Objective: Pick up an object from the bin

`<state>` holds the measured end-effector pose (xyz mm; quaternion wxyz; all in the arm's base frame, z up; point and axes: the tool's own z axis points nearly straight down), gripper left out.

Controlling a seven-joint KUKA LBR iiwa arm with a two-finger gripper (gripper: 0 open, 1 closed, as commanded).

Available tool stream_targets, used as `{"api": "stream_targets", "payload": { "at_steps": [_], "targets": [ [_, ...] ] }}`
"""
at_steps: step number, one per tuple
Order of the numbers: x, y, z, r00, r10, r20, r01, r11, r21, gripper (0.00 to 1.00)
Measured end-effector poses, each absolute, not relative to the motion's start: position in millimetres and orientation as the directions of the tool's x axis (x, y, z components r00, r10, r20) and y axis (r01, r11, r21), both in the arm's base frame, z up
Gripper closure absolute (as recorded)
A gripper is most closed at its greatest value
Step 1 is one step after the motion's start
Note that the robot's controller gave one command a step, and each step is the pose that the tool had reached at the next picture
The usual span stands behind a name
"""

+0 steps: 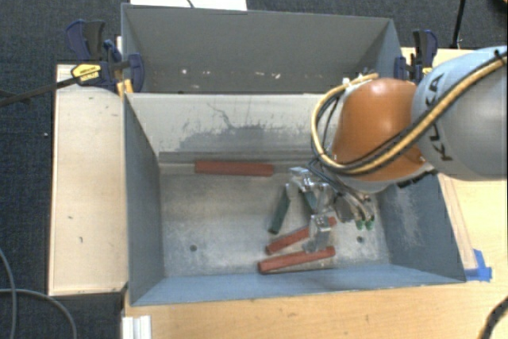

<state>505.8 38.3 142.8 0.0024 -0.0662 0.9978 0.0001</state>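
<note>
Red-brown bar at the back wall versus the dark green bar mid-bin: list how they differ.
Colour: the red-brown bar is rust red, the dark green bar nearly black-green. Pose: the red-brown bar lies level across the view, the dark green bar slants steeply. Length: the red-brown bar looks longer than the dark green bar. Both are slim and straight.

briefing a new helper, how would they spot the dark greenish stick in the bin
In the grey bin, look at the floor just left of the gripper. The dark greenish stick lies tilted there. It is the only stick in full view that is not reddish-brown.
</note>
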Motion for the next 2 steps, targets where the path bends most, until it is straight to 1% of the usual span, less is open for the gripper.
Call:
{"api": "stream_targets", "payload": {
  "at_steps": [2],
  "targets": [
    [485.9,34.3,127.3,-0.943,-0.334,-0.001,-0.334,0.943,0.000,0.00]
  ]
}}
